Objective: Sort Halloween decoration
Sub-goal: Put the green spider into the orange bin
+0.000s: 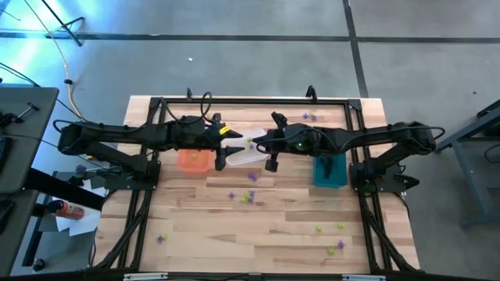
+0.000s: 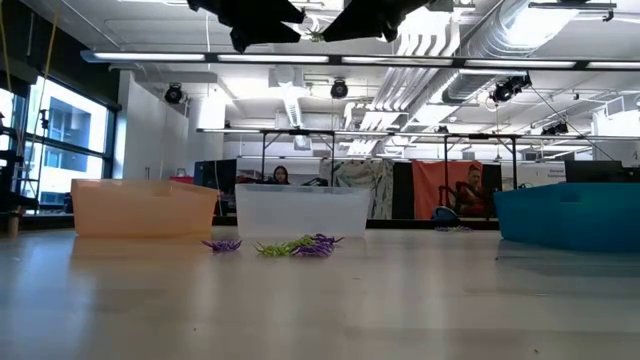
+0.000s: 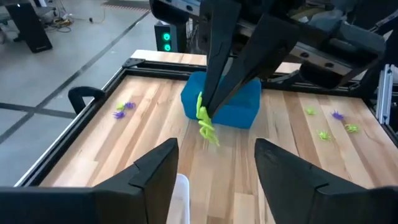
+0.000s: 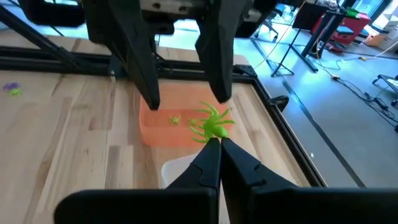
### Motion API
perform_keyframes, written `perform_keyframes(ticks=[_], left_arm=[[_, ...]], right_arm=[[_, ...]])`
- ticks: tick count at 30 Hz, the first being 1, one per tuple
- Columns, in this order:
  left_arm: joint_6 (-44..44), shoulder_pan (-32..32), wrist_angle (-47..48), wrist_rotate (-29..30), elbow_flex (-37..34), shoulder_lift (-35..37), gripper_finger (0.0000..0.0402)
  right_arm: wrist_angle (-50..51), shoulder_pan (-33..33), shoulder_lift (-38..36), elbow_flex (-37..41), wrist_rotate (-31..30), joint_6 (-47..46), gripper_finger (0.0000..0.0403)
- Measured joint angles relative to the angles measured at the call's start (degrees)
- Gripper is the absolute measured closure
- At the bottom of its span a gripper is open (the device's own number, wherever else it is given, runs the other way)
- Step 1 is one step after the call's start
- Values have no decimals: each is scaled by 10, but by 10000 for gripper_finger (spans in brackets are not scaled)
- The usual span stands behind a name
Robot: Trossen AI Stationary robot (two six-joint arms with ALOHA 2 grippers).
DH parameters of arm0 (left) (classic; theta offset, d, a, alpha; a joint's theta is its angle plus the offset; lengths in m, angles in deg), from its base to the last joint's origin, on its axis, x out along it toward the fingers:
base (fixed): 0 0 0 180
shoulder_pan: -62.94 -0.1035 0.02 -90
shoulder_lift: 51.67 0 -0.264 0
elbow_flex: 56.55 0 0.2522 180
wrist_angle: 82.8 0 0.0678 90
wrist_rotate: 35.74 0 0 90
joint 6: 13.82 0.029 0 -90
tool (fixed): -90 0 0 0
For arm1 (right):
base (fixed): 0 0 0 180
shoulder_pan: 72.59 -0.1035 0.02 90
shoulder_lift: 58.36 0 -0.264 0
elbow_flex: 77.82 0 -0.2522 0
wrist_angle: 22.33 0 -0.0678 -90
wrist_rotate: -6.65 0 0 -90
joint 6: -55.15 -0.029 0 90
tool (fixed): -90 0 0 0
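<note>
No legible writing; pale wood table point(image 1: 258, 226) with black frame, workshop room behind with ceiling ducts and strip lights. Yellow-green spider point(image 4: 213, 123), spindly-legged plastic, pinched in closed right gripper point(image 4: 216, 144) above clear bin point(image 2: 302, 211), facing left gripper point(image 3: 214, 165), fingers half open, empty. Purple and green spiders point(image 1: 248, 195) lie scattered on table.

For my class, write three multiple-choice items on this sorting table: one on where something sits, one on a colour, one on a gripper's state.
1. The clear bin lies:
A. between the orange bin and teal bin
B. at the near table edge
C. off the table

2. The trinket in the right gripper is:
A. black
B. yellow-green
C. purple

3. The left gripper is:
A. shut on a bin
B. shut, empty
C. open

Answers: 1 A, the high view shows that row; 2 B, both wrist views show it; 3 C, a gap between its fingers.
</note>
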Motion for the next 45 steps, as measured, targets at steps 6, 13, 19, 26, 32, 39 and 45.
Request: perform_keyframes(ticks=[6,13,19,26,32,39,45], left_arm=[[-1,-2,-12,11,0,0,178],[-3,-2,-47,-2,0,-15,176],[-3,-2,-69,1,0,-31,183],[4,-1,-72,14,0,-27,264],[4,-2,-70,18,0,-28,362],[4,-1,-69,30,0,-28,397],[7,-1,-45,47,0,-27,400]], right_arm=[[-22,0,0,0,8,0,403],[-38,0,0,0,12,0,403],[-36,0,0,0,15,0,403],[-34,0,0,0,15,0,403],[-35,0,0,0,15,0,403],[-35,0,0,0,21,-6,402],[-29,0,-2,0,13,-4,384]])
